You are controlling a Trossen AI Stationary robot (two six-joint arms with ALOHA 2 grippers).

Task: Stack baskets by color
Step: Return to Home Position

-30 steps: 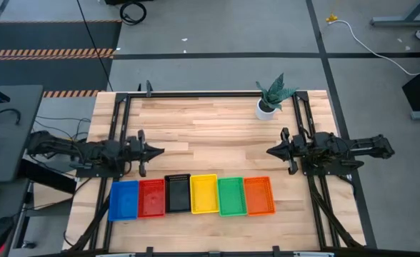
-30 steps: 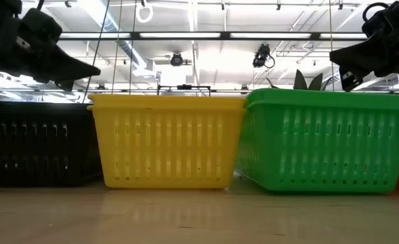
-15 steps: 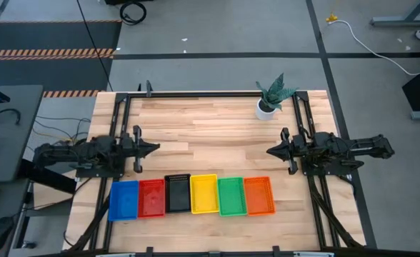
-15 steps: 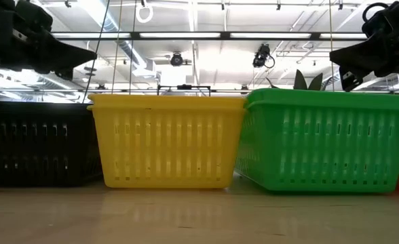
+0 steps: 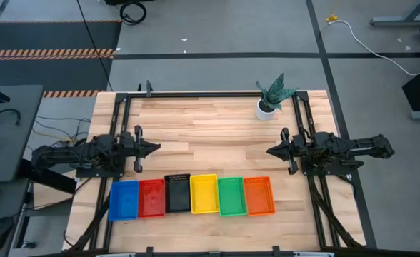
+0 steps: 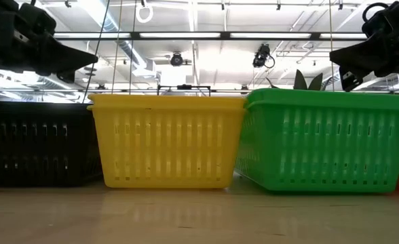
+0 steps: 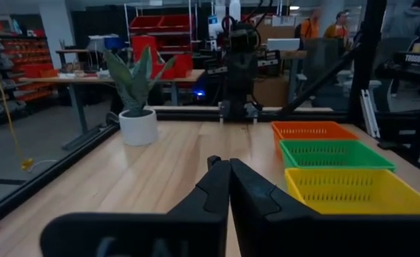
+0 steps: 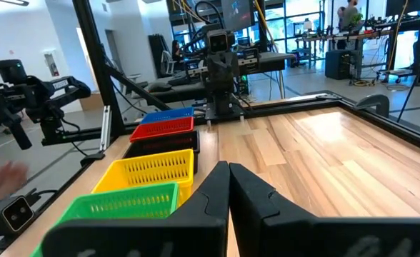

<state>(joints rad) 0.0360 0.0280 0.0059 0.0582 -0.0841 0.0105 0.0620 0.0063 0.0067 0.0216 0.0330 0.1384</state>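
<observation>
At the left side of the table (image 5: pixel 210 128) the left gripper (image 5: pixel 153 149) hovers over bare wood, fingers pressed together and holding nothing; along the near edge 6 baskets sit in 1 row: blue basket (image 5: pixel 123 200), red basket (image 5: pixel 151 198), black basket (image 5: pixel 177 193), yellow basket (image 5: pixel 203 193), green basket (image 5: pixel 231 195), orange basket (image 5: pixel 258 195); at the right the right gripper (image 5: pixel 271 151) is likewise closed and empty; homing well likely means drawing each arm back level, above the row, nudging nothing
</observation>
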